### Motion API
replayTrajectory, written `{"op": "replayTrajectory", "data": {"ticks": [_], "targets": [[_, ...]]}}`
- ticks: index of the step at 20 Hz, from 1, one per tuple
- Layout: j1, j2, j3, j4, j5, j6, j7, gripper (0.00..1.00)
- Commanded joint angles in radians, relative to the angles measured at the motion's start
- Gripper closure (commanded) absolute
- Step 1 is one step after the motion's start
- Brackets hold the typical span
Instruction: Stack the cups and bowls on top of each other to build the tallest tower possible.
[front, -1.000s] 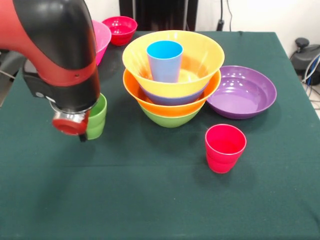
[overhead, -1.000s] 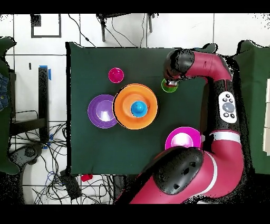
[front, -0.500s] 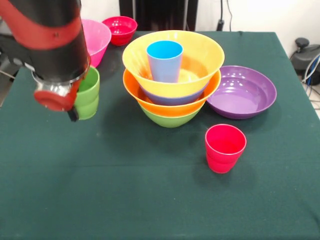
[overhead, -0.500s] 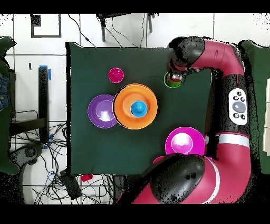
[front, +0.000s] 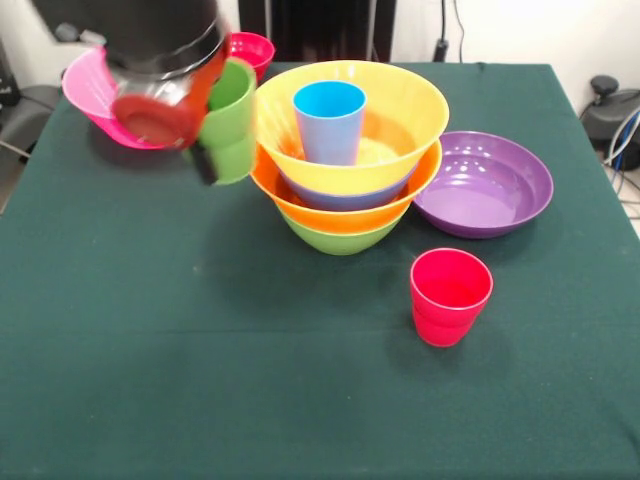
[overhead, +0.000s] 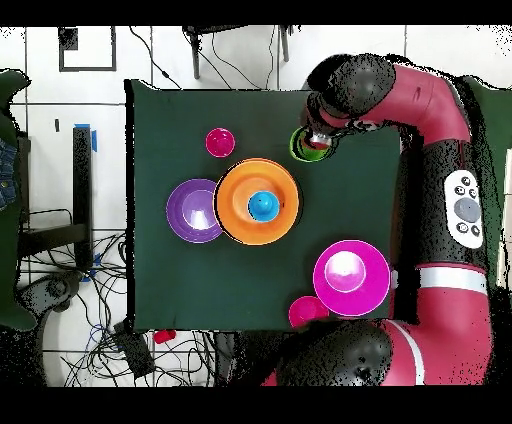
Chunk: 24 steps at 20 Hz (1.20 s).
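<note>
My gripper (front: 214, 135) is shut on the green cup (front: 233, 108), holding it tilted in the air just left of the tower. The tower has a green bowl (front: 340, 238) as base, an orange bowl (front: 300, 205), a blue bowl rim (front: 345, 196) and a yellow-orange bowl (front: 412, 105) on top. A light blue cup (front: 330, 120) stands upright in the top bowl. The red cup (front: 450, 296) stands alone on the cloth in front. In the overhead view the gripper (overhead: 316, 140) and green cup (overhead: 299, 147) are beside the tower (overhead: 232, 196).
A wide purple bowl (front: 490, 185) touches the tower's right side. The large pink bowl (front: 88, 95) and the small red bowl (front: 256, 47) sit at the back left, partly behind the arm. The table is covered with dark green cloth (front: 200, 380).
The gripper has lifted the green cup off the cloth and carried it up and toward the tower. The bowls and the other cups have not moved.
</note>
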Motion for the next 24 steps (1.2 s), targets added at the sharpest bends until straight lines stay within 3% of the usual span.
{"op": "replayTrajectory", "data": {"ticks": [1, 5, 12, 24], "targets": [[0.086, -0.102, 0.029, 0.205, 0.113, -0.048, 0.304, 1.0], [0.118, -0.117, -0.006, 0.252, 0.152, -0.112, 0.378, 1.0], [0.131, -0.144, -0.034, 0.324, 0.18, -0.196, 0.395, 1.0], [0.159, -0.131, -0.081, 0.355, 0.111, -0.24, 0.401, 1.0]]}}
